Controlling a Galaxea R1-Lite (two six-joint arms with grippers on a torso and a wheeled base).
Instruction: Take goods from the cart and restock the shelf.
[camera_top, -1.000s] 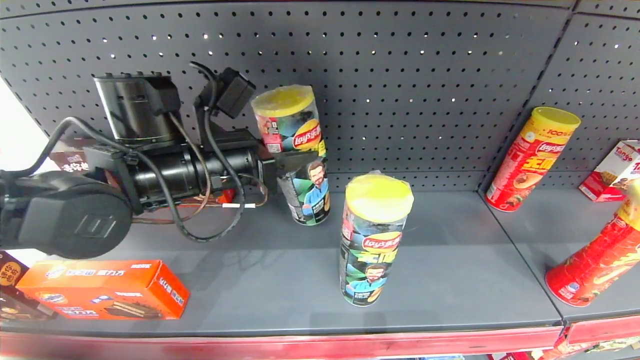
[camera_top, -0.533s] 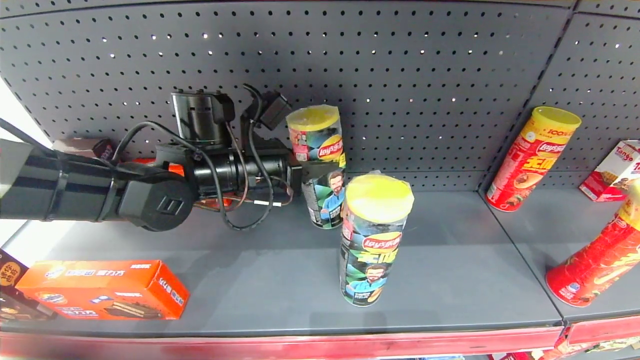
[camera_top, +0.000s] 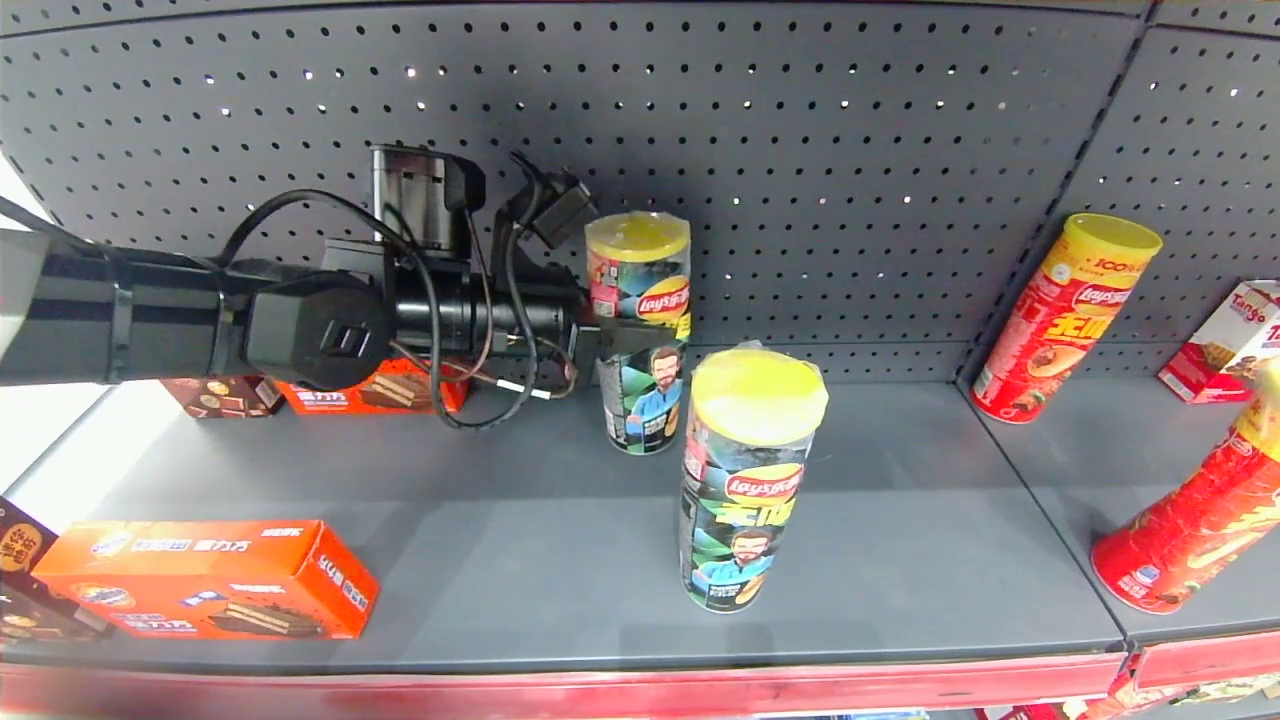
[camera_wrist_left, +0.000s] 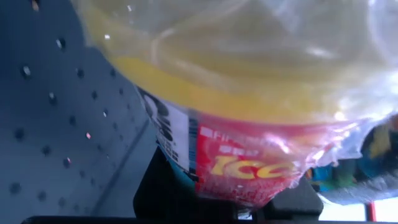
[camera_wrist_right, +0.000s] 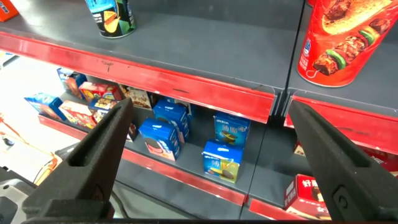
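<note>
Head view: the can is seen upright at the back of the shelf, just before the pegboard, with its long axis vertical and its yellow lid uppermost. It is clamped about its middle by the left gripper, whose arm is stretched level across the shelf from the robot's left, so the can lies straight ahead of that gripper. Whether the can's base rests on the shelf or hangs just above it cannot be told. In the left wrist view the can is pressed close against the camera, its lid under wrinkled film. A front can of the same kind is stood nearer the shelf's edge and slightly to the right, close to the held one but apart from it. Red cans are stood upright on the next bay to the right, and an orange box is laid flat at the front left. The right gripper is held spread wide and empty, out before the shelf's red edge and well apart from the can. The placing step is judged nearly done. A release and a level retreat to the left would be called for, away from the front can.
</note>
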